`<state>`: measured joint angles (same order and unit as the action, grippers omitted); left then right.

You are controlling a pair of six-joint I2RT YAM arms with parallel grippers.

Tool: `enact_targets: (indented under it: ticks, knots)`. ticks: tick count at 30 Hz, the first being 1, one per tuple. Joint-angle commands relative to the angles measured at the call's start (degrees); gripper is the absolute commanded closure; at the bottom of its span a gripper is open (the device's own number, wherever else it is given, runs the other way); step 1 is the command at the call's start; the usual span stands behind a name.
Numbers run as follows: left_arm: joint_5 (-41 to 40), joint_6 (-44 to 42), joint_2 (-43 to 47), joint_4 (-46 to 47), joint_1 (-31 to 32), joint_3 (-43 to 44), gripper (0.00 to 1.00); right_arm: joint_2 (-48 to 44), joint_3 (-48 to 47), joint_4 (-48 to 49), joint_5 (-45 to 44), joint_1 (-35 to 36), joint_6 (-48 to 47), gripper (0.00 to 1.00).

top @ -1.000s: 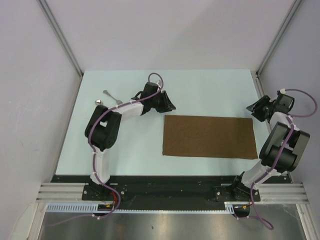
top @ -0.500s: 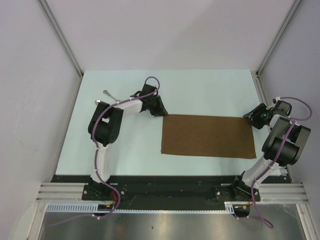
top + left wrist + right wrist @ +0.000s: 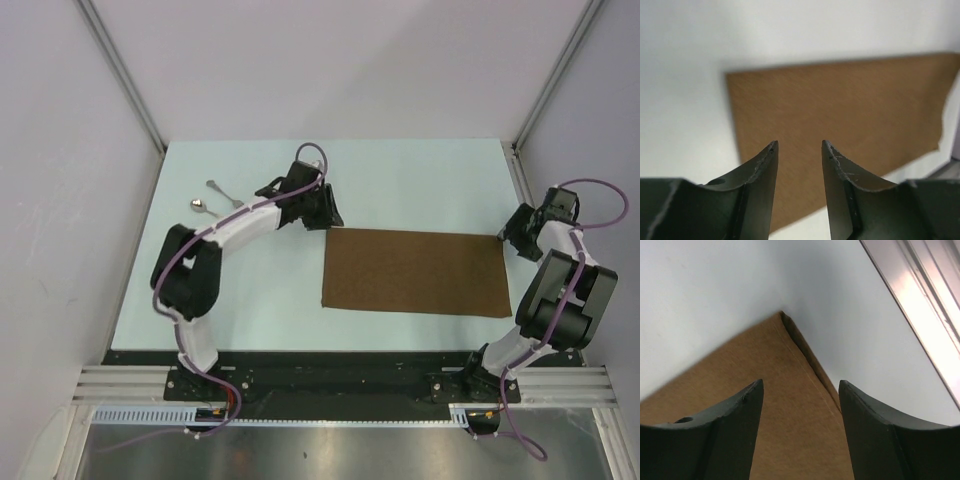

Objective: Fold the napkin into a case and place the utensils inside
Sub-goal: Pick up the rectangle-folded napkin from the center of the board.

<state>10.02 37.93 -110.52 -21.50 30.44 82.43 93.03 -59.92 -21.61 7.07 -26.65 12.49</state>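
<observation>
The napkin [image 3: 415, 272] lies flat on the table [image 3: 420, 180] as a plain brown rectangle with its long edges running left to right. Its edges are straight, and the edge of a lower layer shows at the far right corner. Bare table surrounds the napkin on its far, near and left sides. The left gripper [image 3: 325, 215] hangs over its far left corner, jaws parted, nothing between them. The right gripper [image 3: 510, 232] hangs at its far right corner, jaws wide, empty. The fork [image 3: 226, 193] and spoon [image 3: 203, 207] lie well left of the napkin
</observation>
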Motion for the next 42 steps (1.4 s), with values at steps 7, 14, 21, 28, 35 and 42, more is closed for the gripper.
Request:
enact_targets:
  ticks: [7,14,21,28,35,42]
  knots:
    - [1.1,-0.6,16.3,0.1,8.3,-10.9,0.56,-1.6,3.9,-5.0,-3.6,2.5,-14.4,0.40]
    - [1.4,-1.0,20.6,-1.7,10.8,-12.2,0.57,-1.6,4.5,-5.3,-1.6,1.3,-15.5,0.43]
    - [2.5,-2.3,22.5,-2.8,10.7,-11.5,0.57,2.0,4.4,-5.4,-1.1,1.3,-15.8,0.46]
    - [4.1,-2.8,22.5,-2.9,10.3,-10.5,0.57,6.5,3.7,-6.0,-5.4,2.7,-15.7,0.48]
    - [6.2,-2.1,21.8,-2.1,9.7,-9.3,0.57,9.2,3.8,-6.1,-15.4,6.2,-14.2,0.65]
    - [6.7,-1.7,23.3,-1.6,9.2,-11.1,0.57,8.9,4.0,-6.0,-15.9,7.2,-14.6,0.89]
